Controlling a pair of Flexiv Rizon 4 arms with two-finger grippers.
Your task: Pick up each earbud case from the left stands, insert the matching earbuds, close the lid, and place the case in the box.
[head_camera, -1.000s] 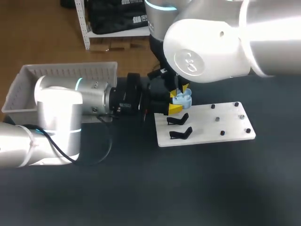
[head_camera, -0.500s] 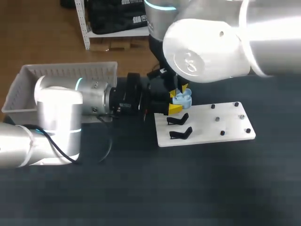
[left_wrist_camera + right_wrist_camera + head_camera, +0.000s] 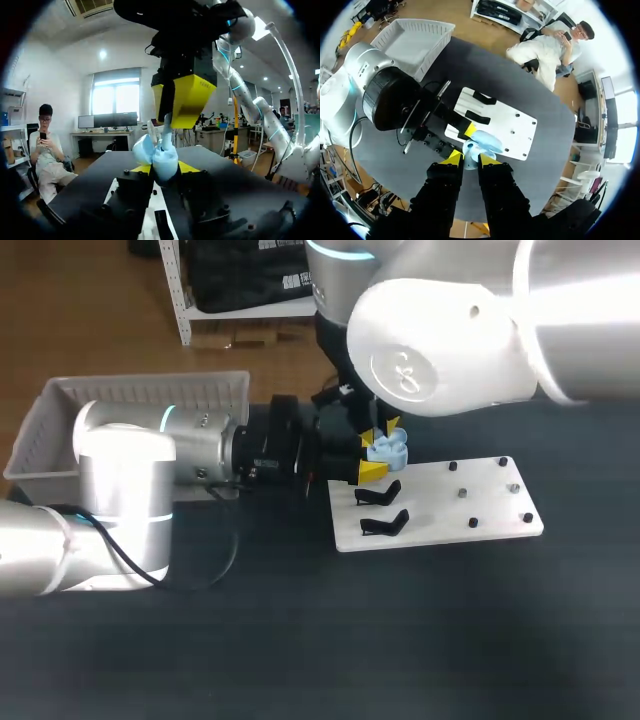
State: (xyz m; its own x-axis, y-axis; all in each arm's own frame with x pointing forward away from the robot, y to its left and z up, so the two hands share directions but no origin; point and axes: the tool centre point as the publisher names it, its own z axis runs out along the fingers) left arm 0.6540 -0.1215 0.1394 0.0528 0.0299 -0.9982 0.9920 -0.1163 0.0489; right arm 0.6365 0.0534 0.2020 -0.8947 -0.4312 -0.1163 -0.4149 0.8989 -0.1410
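My left gripper (image 3: 372,457) comes in level from the left and is shut on a light-blue earbud case (image 3: 390,449), held with its lid open over the back left corner of the white board (image 3: 440,502). In the left wrist view the case (image 3: 158,156) sits between the yellow tips of the left gripper (image 3: 163,169). My right gripper (image 3: 384,431) hangs straight down onto the case, shut on a small pale earbud (image 3: 469,150) right at the case's opening (image 3: 489,143). The same earbud (image 3: 167,124) shows below the right fingers (image 3: 186,100).
Two empty black stands (image 3: 378,492) (image 3: 385,523) sit on the board's left part, with several small pegs (image 3: 462,493) on its right part. A white basket (image 3: 140,405) stands at the table's back left, partly behind my left arm.
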